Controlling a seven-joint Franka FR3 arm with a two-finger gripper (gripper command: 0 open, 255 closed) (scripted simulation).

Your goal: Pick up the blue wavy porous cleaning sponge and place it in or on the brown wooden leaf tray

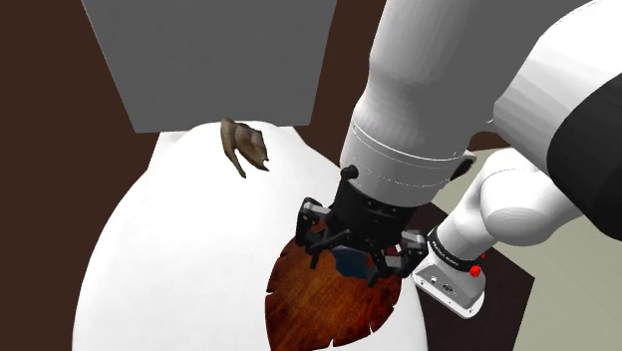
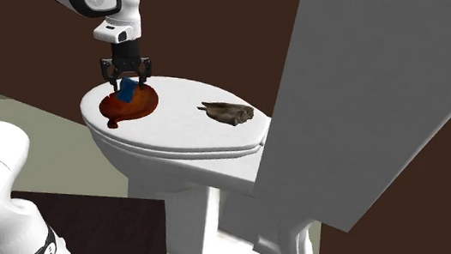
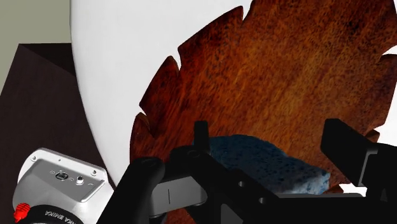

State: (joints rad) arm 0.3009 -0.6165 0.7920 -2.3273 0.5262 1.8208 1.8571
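The sponge (image 3: 267, 162) was blue, bumpy and full of tiny holes. The black gripper (image 3: 272, 129) had it between its two open fingers, just over the brown leaf tray (image 3: 286, 70). The tray lay on the white toilet lid (image 1: 179, 229). A crumpled brown thing (image 1: 244, 148) lay on the lid too, well apart from the tray. Small letters ending in "EMIKA" showed on the robot arm (image 3: 60, 181).

Toilet lid (image 1: 179, 229): leaf tray (image 1: 319, 299), brown scrap (image 1: 244, 147)
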